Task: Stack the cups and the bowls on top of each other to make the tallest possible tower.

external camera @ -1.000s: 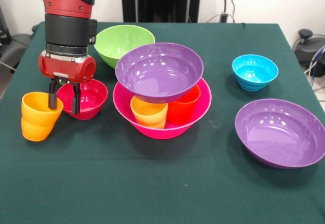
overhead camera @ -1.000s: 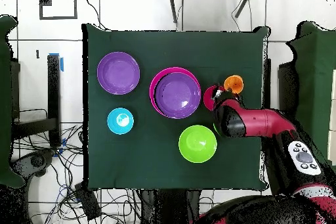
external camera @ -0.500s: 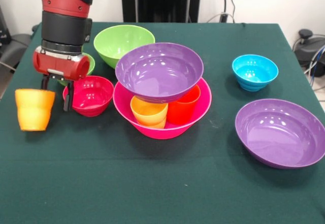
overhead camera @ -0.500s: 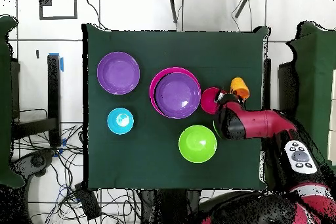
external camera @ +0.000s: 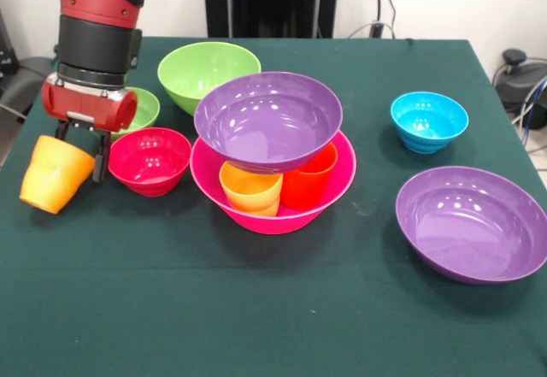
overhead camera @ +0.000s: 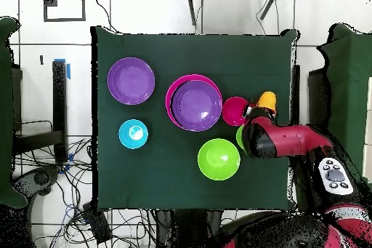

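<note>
My gripper point(external camera: 83, 156) is open at the yellow-orange cup point(external camera: 51, 174), which lies tipped over on the table, left of the red bowl point(external camera: 149, 161). The cup also shows in the overhead view point(overhead camera: 267, 100). The tower stands mid-table: the hot-pink bowl point(external camera: 273, 216) holds the orange cup point(external camera: 251, 189) and the red-orange cup point(external camera: 309, 182), and a purple bowl point(external camera: 267, 119) rests on them. The green cup is hidden.
A small light-green bowl point(external camera: 145, 108) sits behind my gripper and a medium light-green bowl point(external camera: 208, 73) is farther back. A blue bowl point(external camera: 429, 120) and the second purple bowl point(external camera: 474, 223) lie to the right. The table's left edge is close to the tipped-over cup.
My gripper has pushed the yellow-orange cup left away from the red bowl, and the cup now lies tipped over. The small light-green bowl has come into sight.
</note>
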